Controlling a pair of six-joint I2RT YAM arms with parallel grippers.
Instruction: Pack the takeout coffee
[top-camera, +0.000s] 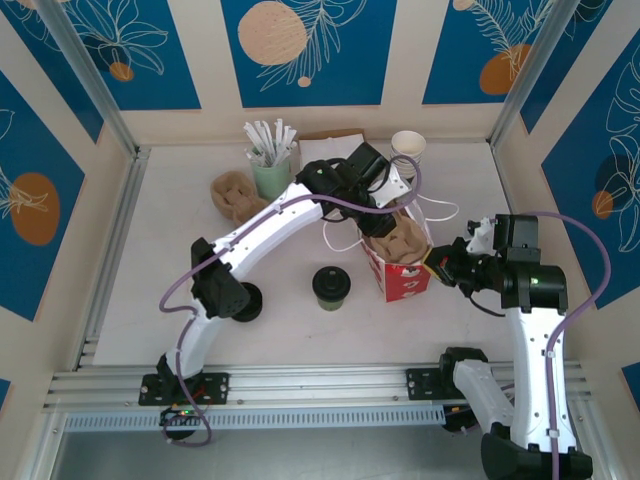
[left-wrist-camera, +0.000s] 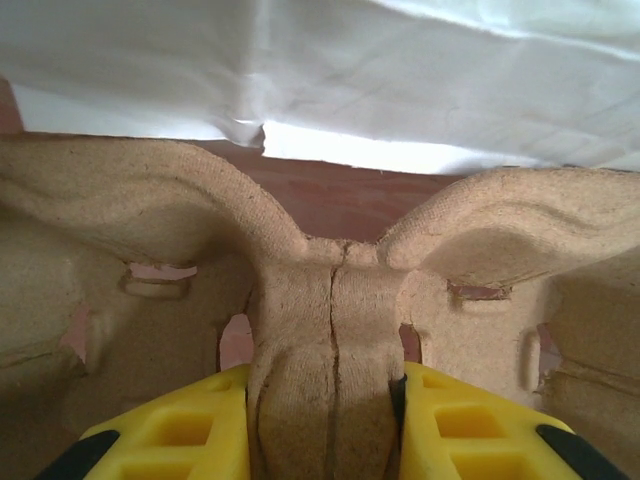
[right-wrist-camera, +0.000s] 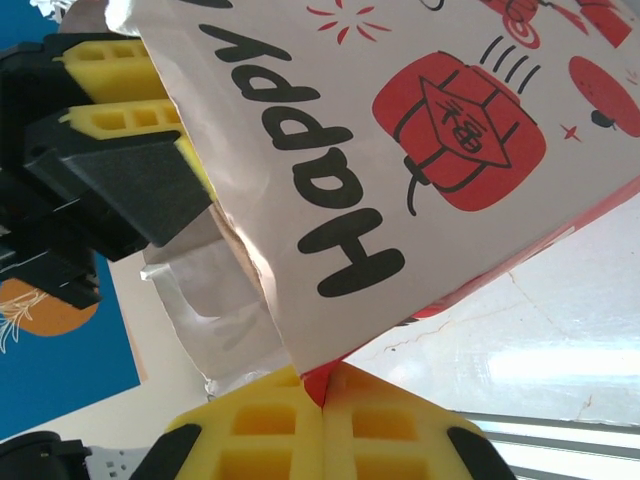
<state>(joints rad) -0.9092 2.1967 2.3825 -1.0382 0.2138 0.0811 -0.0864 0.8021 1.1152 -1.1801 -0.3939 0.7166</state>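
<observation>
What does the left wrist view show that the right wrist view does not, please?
Left wrist view: the left pincer clamped on the middle ridge of the brown pulp cup carrier. Right wrist view: the right pincer shut on an edge of the bag, with its "Happy" print and red lantern. Both: the bag, and the left pincer's yellow fingers.

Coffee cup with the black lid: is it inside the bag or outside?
Outside. The coffee cup stands upright on the table, left of the red-and-white bag.
</observation>
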